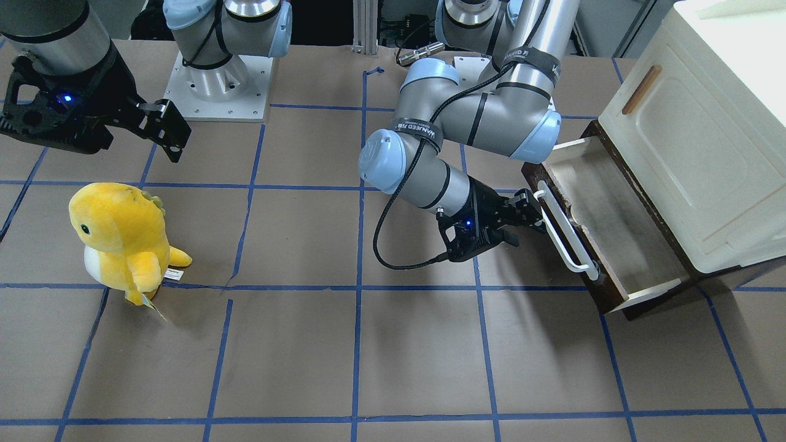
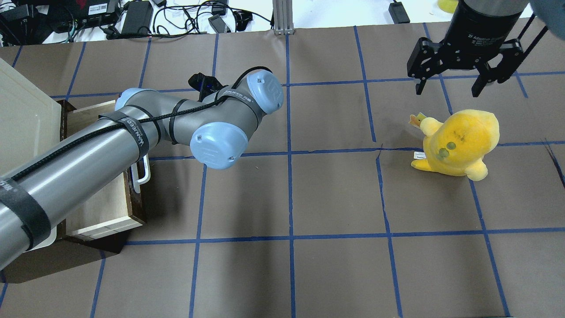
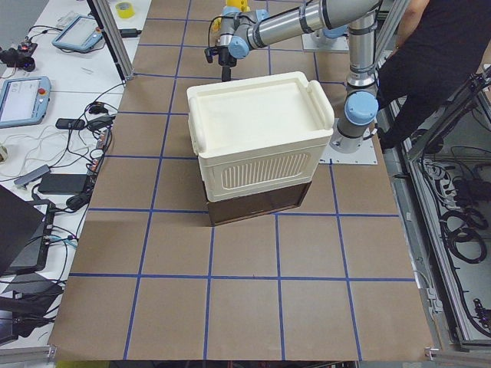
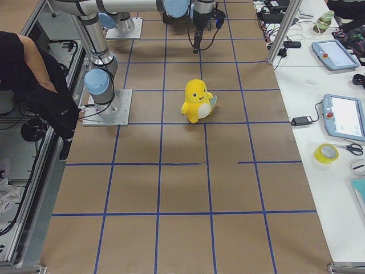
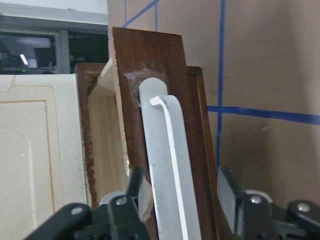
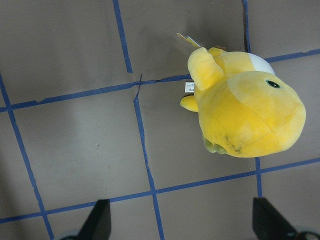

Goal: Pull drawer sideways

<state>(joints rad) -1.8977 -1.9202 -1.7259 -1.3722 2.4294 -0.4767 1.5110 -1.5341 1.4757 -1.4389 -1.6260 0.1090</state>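
Note:
The drawer [image 1: 620, 239] stands pulled out from under the cream cabinet [image 1: 694, 141], its pale inside showing. Its dark brown front [image 5: 150, 60] carries the long white bar handle [image 1: 562, 230]. My left gripper [image 1: 527, 222] is at the handle's end nearer the robot. In the left wrist view the handle [image 5: 167, 175] runs between the fingers [image 5: 135, 187], which stand wider apart than the bar, so the gripper is open. My right gripper [image 2: 446, 84] hangs open above the table, far from the drawer, with nothing in it.
A yellow plush toy [image 1: 120, 236] stands on the table below the right gripper, also in the right wrist view as the plush [image 6: 245, 110]. A person [image 3: 437, 46] stands beside the robot's base. Cables and devices lie beyond the table's far edge [image 2: 132, 17].

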